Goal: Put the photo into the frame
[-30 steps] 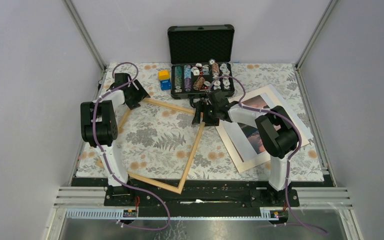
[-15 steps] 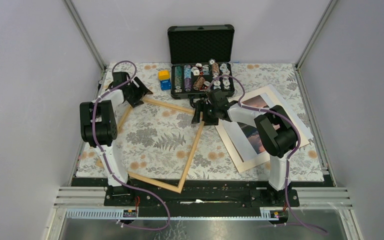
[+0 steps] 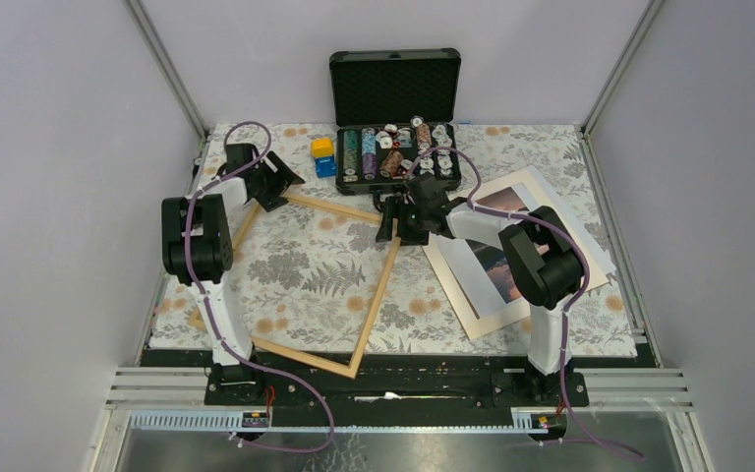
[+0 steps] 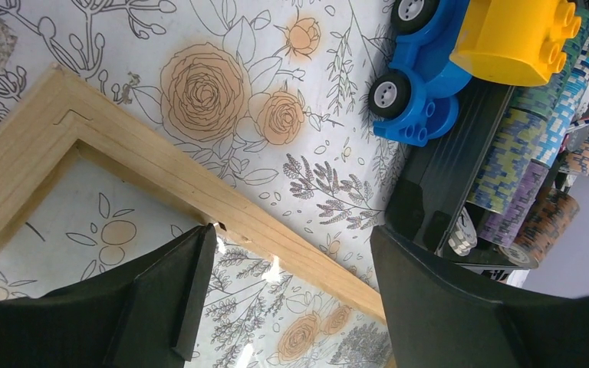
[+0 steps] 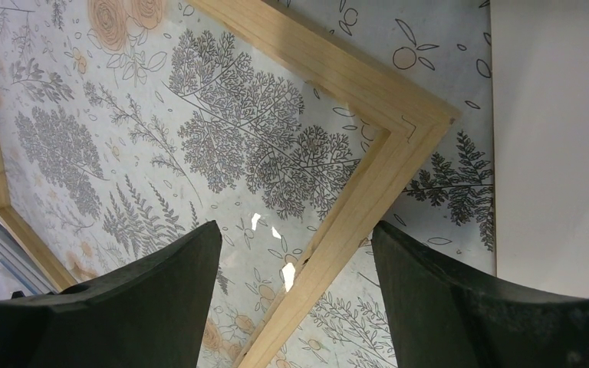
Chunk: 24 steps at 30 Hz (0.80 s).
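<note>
Near edge of the tabletop: the frame (image 3: 381,295) lies flat and askew on the flowered cloth (image 3: 315,265), its near rail close to the arm bases.
How the frame handles: it is thin, light wood, so I judge it light and stiff, quick to slide on cloth and liable to twist at the corner joints. Take it across one rail, close to a corner.
Right of the frame: the photo (image 3: 464,280) lies flat just beside the right rail, outside the frame and not yet in it.
How the photo handles: it is a paper sheet, so I judge it light, limp and easily creased. Lying flat it offers little to pinch. The white border near a corner looks the safest hold, clear of the printed picture.
Far right corner of the frame: the right fingers (image 5: 445,307) are spread wide and hold nothing, with the right rail running between them.
Far left corner of the frame: the left fingers (image 4: 161,307) are spread wide and empty, straddling the far rail. I cannot tell whether they touch the wood.
Far side: an open black case (image 3: 393,93) of chips (image 4: 518,157) stands near the far rail, with a blue and yellow toy car (image 4: 429,77) beside it.
Hidden or unclear:
- the right arm (image 3: 546,265) covers the photo's middle;
- the left arm (image 3: 197,241) hides the frame's near left corner;
- a tan strip along the photo's near edge may be another sheet;
- whether the frame has glass cannot be told.
</note>
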Tool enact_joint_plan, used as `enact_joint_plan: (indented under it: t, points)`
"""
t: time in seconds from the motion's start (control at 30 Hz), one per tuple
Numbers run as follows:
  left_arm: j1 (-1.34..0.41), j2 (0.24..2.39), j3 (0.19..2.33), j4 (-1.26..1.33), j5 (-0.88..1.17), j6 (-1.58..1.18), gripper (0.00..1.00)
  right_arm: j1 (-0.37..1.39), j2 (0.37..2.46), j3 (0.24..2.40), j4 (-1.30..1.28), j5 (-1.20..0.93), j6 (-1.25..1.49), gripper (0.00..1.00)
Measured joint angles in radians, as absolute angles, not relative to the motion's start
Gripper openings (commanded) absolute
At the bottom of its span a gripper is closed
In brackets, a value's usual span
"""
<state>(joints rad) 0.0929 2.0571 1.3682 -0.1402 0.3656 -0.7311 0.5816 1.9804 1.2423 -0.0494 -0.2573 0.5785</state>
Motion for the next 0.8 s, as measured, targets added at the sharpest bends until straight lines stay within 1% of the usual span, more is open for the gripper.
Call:
enact_joint_plan:
  t: [0.07, 0.23, 0.4, 0.5, 0.63, 0.73, 0.8]
  points:
    - [0.093, 2.057, 1.369, -0.14, 0.368, -0.731, 0.84, 0.582, 1.981, 1.242, -0.049, -0.257, 0.579, 0.79]
    - [0.093, 2.042, 1.369, -0.158, 0.381, -0.722, 0.93, 0.582, 1.981, 1.242, -0.048, -0.257, 0.58, 0.8]
    - [0.093, 1.98, 1.414, -0.292, 0.399, -0.682, 0.98, 0.582, 1.982, 1.244, -0.049, -0.257, 0.582, 0.78]
    - [0.086, 1.908, 1.456, -0.357, 0.4, -0.641, 0.99, 0.582, 1.994, 1.257, -0.044, -0.257, 0.601, 0.75]
    - [0.075, 1.761, 1.457, -0.419, 0.397, -0.571, 0.99, 0.582, 2.02, 1.265, 0.018, -0.26, 0.669, 0.75]
    - [0.057, 1.661, 1.423, -0.437, 0.397, -0.526, 0.99, 0.583, 2.05, 1.279, 0.084, -0.273, 0.748, 0.78]
    - [0.043, 1.605, 1.385, -0.463, 0.397, -0.498, 0.99, 0.587, 2.077, 1.307, 0.107, -0.276, 0.784, 0.83]
